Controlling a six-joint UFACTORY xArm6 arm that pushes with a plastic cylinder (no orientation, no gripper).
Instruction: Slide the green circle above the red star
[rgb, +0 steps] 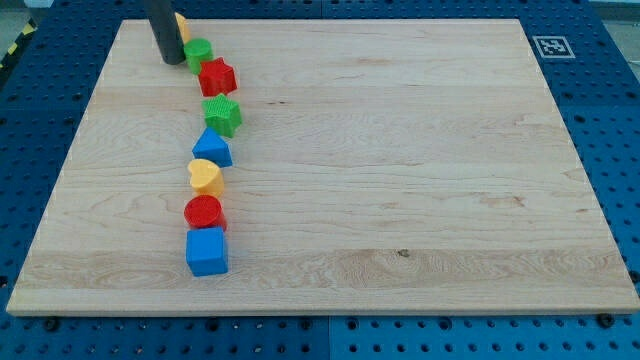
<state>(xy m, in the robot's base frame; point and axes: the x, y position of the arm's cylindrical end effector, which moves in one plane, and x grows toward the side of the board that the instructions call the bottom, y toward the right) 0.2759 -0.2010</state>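
Observation:
The green circle (198, 52) sits near the board's top left, touching the upper left of the red star (217, 76). My tip (170, 60) is just left of the green circle, close to it or touching it. The rod rises out of the view's top and partly hides a yellow block (181, 25) behind it.
A column of blocks runs down from the red star: a green star (222, 115), a blue triangle (212, 148), a yellow heart (205, 177), a red circle (204, 212) and a blue square (207, 251). The wooden board (400, 160) lies on a blue perforated table.

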